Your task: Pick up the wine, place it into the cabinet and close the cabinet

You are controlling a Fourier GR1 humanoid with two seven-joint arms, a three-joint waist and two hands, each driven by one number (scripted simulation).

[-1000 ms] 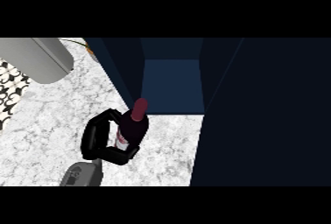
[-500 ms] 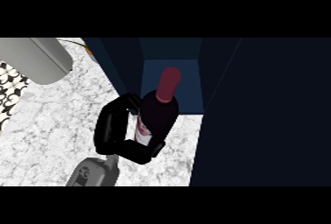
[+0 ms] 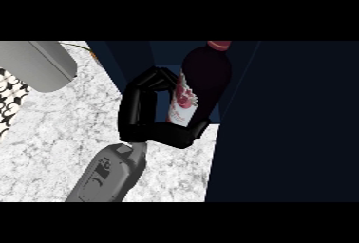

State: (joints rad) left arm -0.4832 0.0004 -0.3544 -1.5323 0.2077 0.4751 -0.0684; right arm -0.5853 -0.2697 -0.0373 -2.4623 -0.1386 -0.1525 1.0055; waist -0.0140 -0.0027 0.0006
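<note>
Nearest me, my grey forearm rises from the lower edge over the marbled table (image 3: 42,142). Its black robot hand (image 3: 144,116) wraps fingers and thumb around the lower body of the wine (image 3: 200,85), held upright above the table at the dark cabinet's (image 3: 280,118) open front. I judge the glass bottle heavy, smooth and fragile, best held around its wide body. My other hand is out of view.

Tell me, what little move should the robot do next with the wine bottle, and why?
Probably carry it a bit farther forward into the cabinet. The hand is curled round the wine bottle, which is lifted off the counter and sits in front of the dark opening, so it looks not yet set down inside.
</note>
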